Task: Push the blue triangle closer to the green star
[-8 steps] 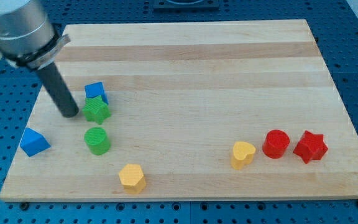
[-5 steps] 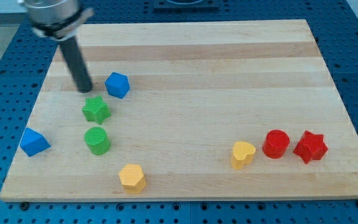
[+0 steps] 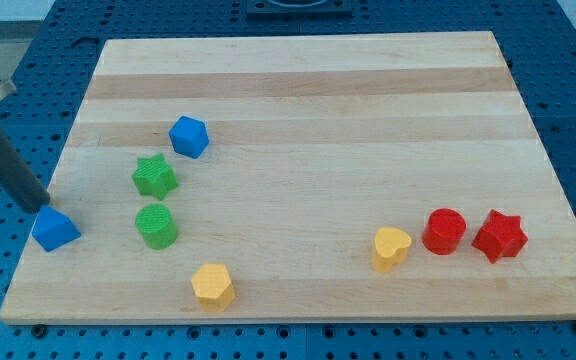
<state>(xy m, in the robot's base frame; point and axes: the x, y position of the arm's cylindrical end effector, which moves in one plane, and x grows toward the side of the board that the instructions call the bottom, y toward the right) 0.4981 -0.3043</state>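
Dark rod: slanting in from the view's left edge, my tip is sitting just above the blue triangle, at or almost touching its upper left corner; it is gripping nothing.
Blue triangle block: lying near the left edge of the pale wooden board, well left of the green pieces.
Green star block: resting up and right of the triangle, a green cylinder just below it.
Blue cube: sitting above and right of the star.
Yellow hexagon: lying near the bottom edge.
Far right: a yellow heart, red cylinder and red star are lining up in a row.
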